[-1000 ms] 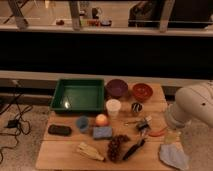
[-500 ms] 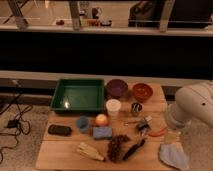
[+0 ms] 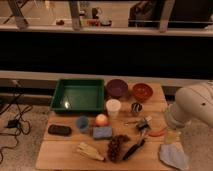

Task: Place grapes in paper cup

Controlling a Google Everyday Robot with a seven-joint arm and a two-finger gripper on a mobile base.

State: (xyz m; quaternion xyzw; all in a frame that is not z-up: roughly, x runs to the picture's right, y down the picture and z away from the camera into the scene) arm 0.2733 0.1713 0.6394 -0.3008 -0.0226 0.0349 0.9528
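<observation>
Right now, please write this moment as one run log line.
gripper: at right edge of table, jaws open, holding nothing | grapes: on table, front centre | paper cup: upright, behind grapes

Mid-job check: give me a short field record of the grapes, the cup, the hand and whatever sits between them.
grapes: dark purple bunch of grapes, lying on the wooden table near its front edge
cup: white tapered paper cup, upright, mid-table, right of the green plastic tray
between them: blue sponge, round orange fruit
hand: hand at the table's right edge, apart from the grapes
status: grapes not yet in cup
</observation>
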